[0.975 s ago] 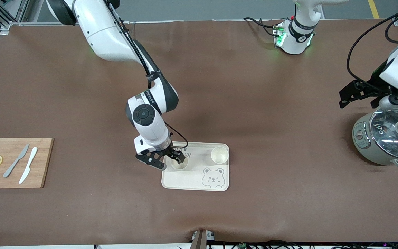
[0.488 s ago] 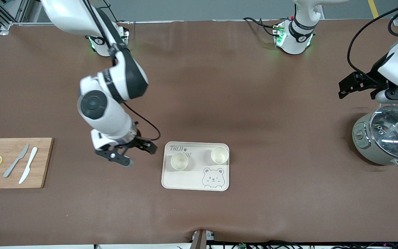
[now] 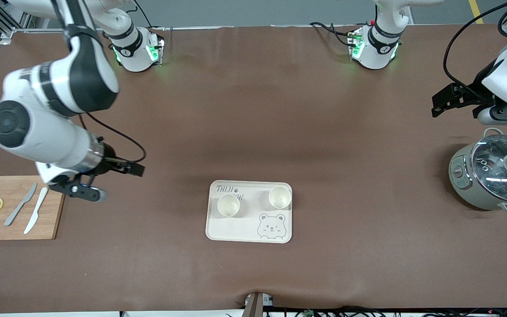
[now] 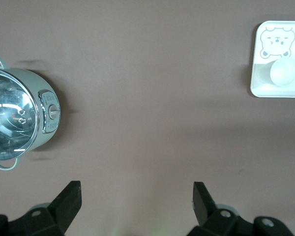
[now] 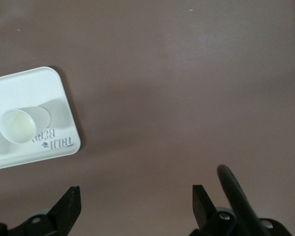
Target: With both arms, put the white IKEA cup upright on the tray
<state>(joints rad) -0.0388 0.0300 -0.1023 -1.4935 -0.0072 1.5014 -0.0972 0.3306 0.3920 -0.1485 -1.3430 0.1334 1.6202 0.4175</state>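
Observation:
The cream-white bear tray (image 3: pixel 244 233) lies on the brown table, nearer the front camera. Two white cups stand upright on it, one (image 3: pixel 228 205) toward the right arm's end and one (image 3: pixel 279 197) toward the left arm's end. My right gripper (image 3: pixel 119 182) is open and empty, up in the air over the table between the cutting board and the tray. Its wrist view shows the tray (image 5: pixel 34 83) and a cup (image 5: pixel 20 125). My left gripper (image 3: pixel 458 112) is open and empty, over the table beside the pot. Its wrist view shows the tray (image 4: pixel 280 91) and a cup (image 4: pixel 283 73).
A grey-green pot with a glass lid (image 3: pixel 493 178) stands at the left arm's end and also shows in the left wrist view (image 4: pixel 19 118). A wooden cutting board (image 3: pixel 55 220) with two lemon slices and two knives lies at the right arm's end.
My right gripper has let go of the cup on the tray and swung away toward the cutting board. The left gripper has drifted slightly away from the pot.

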